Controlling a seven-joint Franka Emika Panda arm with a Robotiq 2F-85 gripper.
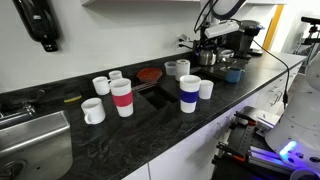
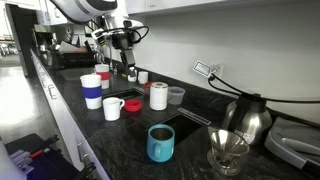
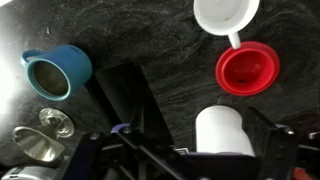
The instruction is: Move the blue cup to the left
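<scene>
Small teal-blue mug (image 3: 58, 72) upright on dark speckled table (image 3: 150, 40), wrist view 10 o'clock; gripper (image 2: 128, 62) released, empty, well apart.

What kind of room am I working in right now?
Most likely a kitchen or office kitchenette: a dark stone countertop with a steel sink set into it, a metal kettle, and several mugs standing about, among them the blue cup.
</scene>
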